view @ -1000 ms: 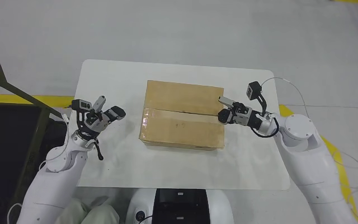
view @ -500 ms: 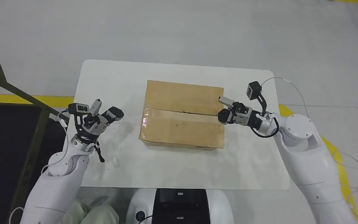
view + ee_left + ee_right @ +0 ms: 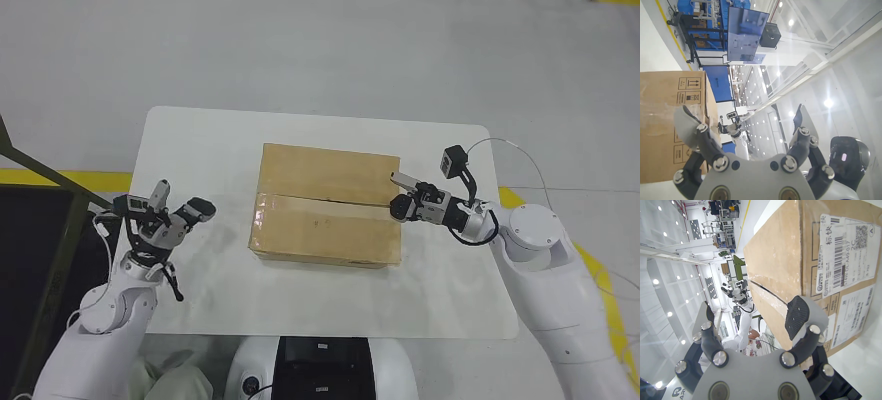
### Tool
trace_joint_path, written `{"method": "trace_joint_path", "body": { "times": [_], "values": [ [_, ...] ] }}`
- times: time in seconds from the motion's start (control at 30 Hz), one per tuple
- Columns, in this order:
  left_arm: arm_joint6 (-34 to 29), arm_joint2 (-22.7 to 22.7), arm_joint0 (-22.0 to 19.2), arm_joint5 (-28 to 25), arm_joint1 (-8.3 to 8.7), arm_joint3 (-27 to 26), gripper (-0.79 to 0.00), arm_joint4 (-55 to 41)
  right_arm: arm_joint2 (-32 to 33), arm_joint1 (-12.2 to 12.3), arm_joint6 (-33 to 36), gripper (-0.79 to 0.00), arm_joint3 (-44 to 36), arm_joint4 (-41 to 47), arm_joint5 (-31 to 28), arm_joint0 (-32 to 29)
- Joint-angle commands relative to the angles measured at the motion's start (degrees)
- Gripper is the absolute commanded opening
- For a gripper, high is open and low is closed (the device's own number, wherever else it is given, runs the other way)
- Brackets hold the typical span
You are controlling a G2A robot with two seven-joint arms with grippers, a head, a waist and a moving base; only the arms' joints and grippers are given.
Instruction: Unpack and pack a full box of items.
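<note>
At the middle of the white table (image 3: 200, 140) a closed cardboard box (image 3: 325, 215) is set, its top flaps met along a taped seam (image 3: 320, 195). At the box's right end, level with that seam, the right gripper (image 3: 398, 193) is held with fingers spread. Well apart from the box, over the table's left side, the left gripper (image 3: 182, 200) is likewise held spread.

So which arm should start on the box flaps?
Right, probably. The right gripper is open at the end of the box, level with its flap seam; the left gripper sits apart from it.
</note>
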Motion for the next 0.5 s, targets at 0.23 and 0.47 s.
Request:
{"method": "trace_joint_path", "body": {
  "times": [0.23,0.47],
  "values": [
    [4.3,4.4,3.4,0.4,-1.18,0.6,0.0,7.8,0.0,0.0,0.0,0.0,0.0,0.0,0.0,0.0],
    [7.1,7.7,0.6,0.1,-2.1,3.9,0.0,11.4,0.0,0.0,0.0,0.0,0.0,0.0,0.0,0.0]
  ]
}}
